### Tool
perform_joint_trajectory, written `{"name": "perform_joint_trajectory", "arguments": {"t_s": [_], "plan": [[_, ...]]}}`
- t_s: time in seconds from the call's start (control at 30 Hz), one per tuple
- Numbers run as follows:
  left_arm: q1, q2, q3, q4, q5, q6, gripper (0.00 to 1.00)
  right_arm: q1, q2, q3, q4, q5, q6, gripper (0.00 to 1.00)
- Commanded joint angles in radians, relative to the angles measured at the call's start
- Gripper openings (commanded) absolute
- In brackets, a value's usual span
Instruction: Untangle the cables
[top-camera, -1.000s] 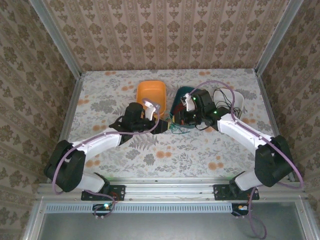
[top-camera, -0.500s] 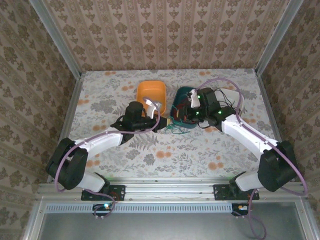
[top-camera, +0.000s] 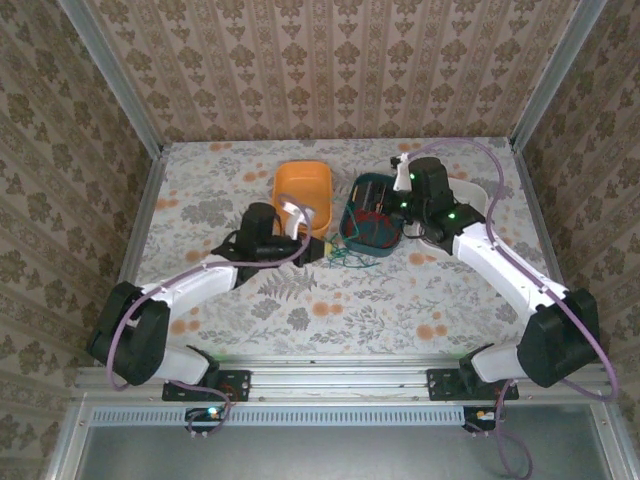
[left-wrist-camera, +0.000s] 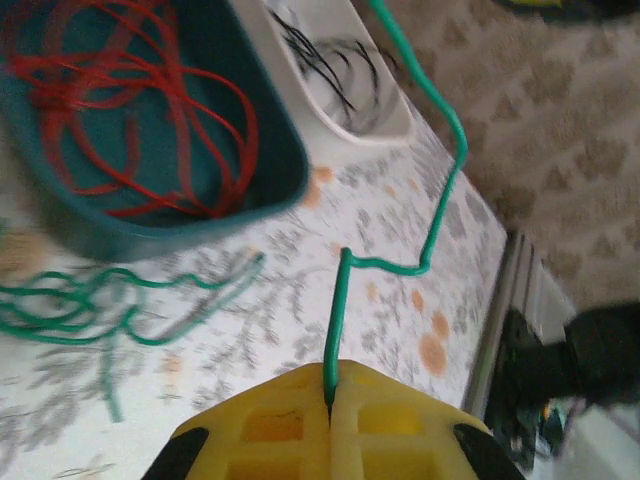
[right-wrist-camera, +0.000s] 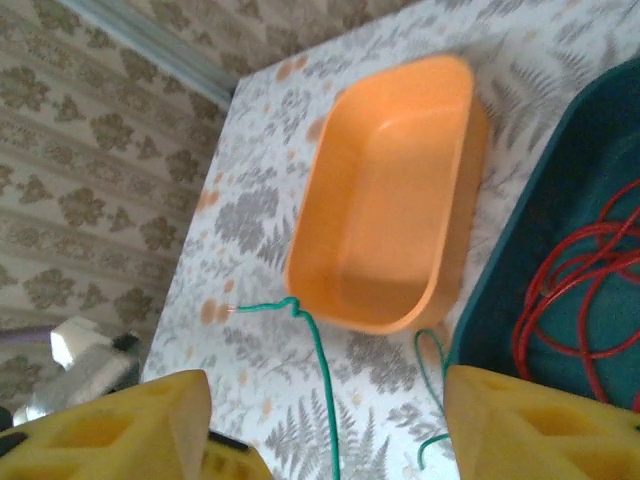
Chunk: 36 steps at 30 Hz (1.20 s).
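Teal tray (left-wrist-camera: 120, 235) holding the red cable (left-wrist-camera: 120, 70) sits between an orange tray (right-wrist-camera: 390, 180) and a white tray (left-wrist-camera: 385, 125) with black cables (left-wrist-camera: 330, 60) on the flowered table (left-wrist-camera: 400, 300). Left gripper (left-wrist-camera: 330, 400) is clamped on the green cable (left-wrist-camera: 335, 320), whose loose heap lies on the table beside the teal tray; right gripper (right-wrist-camera: 325, 430) hovers with fingers wide apart, grasping nothing.

On the table (top-camera: 400, 295), side by side in a row: left tray (top-camera: 302, 190), middle tray (top-camera: 347, 222), right tray (left-wrist-camera: 385, 128). Inside the middle tray, a coiled cable (top-camera: 375, 228). Inside the right tray, thin cables (left-wrist-camera: 335, 70). Just before the middle tray, on its near side, flat on the table – a tangled cable (top-camera: 352, 259).
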<state>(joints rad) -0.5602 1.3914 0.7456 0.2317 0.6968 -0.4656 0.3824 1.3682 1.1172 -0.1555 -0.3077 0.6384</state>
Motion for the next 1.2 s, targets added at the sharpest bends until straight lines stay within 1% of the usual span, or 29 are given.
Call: {"name": "perform_joint_trajectory", "arguments": {"t_s": [0.0,0.03,0.1,0.17,0.27,0.33,0.43,0.5,0.57,0.6,0.67,0.77,0.8,0.83,0.9,0.97,1.03,1.1,1.17], "plan": [[0.096,-0.043,-0.001,0.078,-0.095,-0.121,0.00,-0.004,-0.066,-0.001,-0.008,0.128,-0.009,0.68],[0.148,-0.044,0.009,0.071,-0.129,-0.135,0.00,-0.004,-0.080,-0.004,-0.021,0.148,-0.023,0.68],[0.189,-0.032,0.051,0.018,-0.192,-0.127,0.00,-0.003,-0.093,-0.007,-0.063,0.168,-0.043,0.68],[0.210,0.008,0.123,-0.076,-0.258,-0.079,0.00,-0.004,-0.098,-0.014,-0.089,0.171,-0.057,0.68],[0.230,0.120,0.257,-0.202,-0.333,-0.034,0.00,-0.004,-0.108,-0.033,-0.111,0.174,-0.065,0.67],[0.242,0.216,0.347,-0.267,-0.345,-0.030,0.00,-0.002,-0.112,-0.036,-0.132,0.186,-0.072,0.67],[0.249,0.328,0.429,-0.301,-0.356,-0.034,0.00,0.001,-0.123,-0.040,-0.161,0.200,-0.093,0.67],[0.250,0.389,0.475,-0.312,-0.351,-0.035,0.00,0.009,-0.134,-0.044,-0.176,0.209,-0.108,0.67],[0.249,0.437,0.521,-0.328,-0.318,-0.034,0.00,0.021,-0.144,-0.046,-0.197,0.223,-0.125,0.67],[0.243,0.456,0.542,-0.336,-0.305,-0.030,0.07,0.029,-0.148,-0.049,-0.208,0.231,-0.134,0.67],[0.230,0.474,0.574,-0.350,-0.292,-0.012,0.16,0.042,-0.157,-0.059,-0.222,0.244,-0.148,0.67],[0.200,0.468,0.612,-0.393,-0.318,0.044,0.35,0.051,-0.171,-0.079,-0.228,0.259,-0.152,0.68],[0.190,0.456,0.618,-0.405,-0.327,0.066,0.45,0.052,-0.175,-0.085,-0.228,0.261,-0.152,0.67],[0.180,0.440,0.620,-0.421,-0.339,0.090,0.53,0.054,-0.179,-0.088,-0.228,0.262,-0.152,0.68],[0.152,0.395,0.614,-0.459,-0.372,0.153,0.63,0.053,-0.187,-0.095,-0.226,0.270,-0.155,0.68],[0.111,0.343,0.596,-0.504,-0.428,0.222,0.69,0.053,-0.190,-0.098,-0.225,0.281,-0.158,0.68],[0.040,0.302,0.568,-0.556,-0.470,0.284,0.73,0.053,-0.187,-0.099,-0.226,0.290,-0.162,0.67],[-0.015,0.279,0.539,-0.600,-0.513,0.307,0.74,0.052,-0.184,-0.104,-0.229,0.316,-0.155,0.67],[-0.071,0.272,0.502,-0.624,-0.568,0.293,0.74,0.044,-0.182,-0.109,-0.230,0.338,-0.142,0.67]]}}
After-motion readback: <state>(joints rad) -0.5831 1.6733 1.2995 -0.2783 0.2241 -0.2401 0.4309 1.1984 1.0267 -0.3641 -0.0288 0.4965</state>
